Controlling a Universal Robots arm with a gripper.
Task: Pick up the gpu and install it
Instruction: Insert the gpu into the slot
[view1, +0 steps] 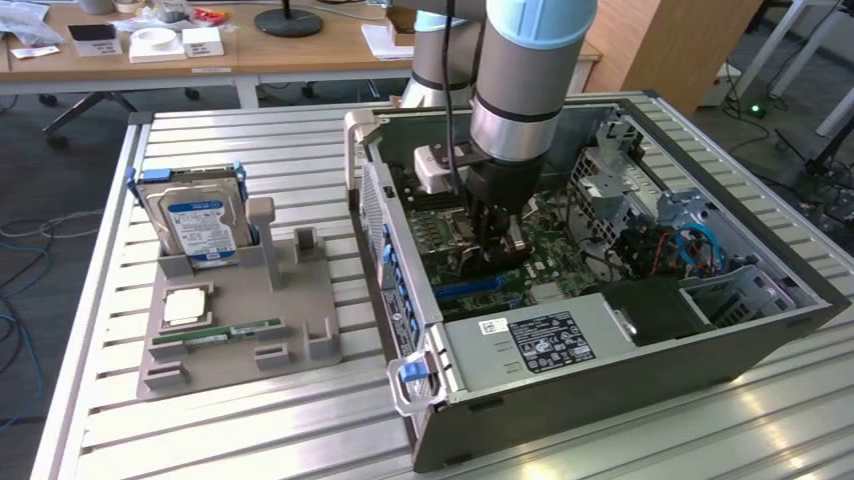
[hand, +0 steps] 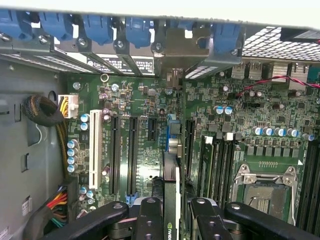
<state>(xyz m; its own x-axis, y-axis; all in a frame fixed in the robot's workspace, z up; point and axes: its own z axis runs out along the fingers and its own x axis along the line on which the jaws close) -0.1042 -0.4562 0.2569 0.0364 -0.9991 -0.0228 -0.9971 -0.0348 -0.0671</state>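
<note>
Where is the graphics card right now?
The gpu is inside the open computer case at the exterior view's centre, held edge-on in the gripper over the green motherboard, beside its long black slots.

- Bright, even light falls from above in the exterior view. The desk (view1: 267, 150) slats look pale, with white glare streaks at the exterior view's lower right.
- The arm (view1: 534, 60) carries a soft highlight down its grey shell and metal band.
- Inside the case (view1: 747, 300) it is dimmer, and the arm and gripper (view1: 497, 240) shade the board beneath them.
- The floor (view1: 40, 200) at the exterior view's left is dark.
- In the wrist view, the motherboard (hand: 145, 150) is evenly lit with clear colours, while the rim (hand: 150, 10) is blown out to white.
- The black fingers (hand: 150, 220) show a dull sheen, and the gpu (hand: 171, 185) clamped between them sits in shade.
</note>
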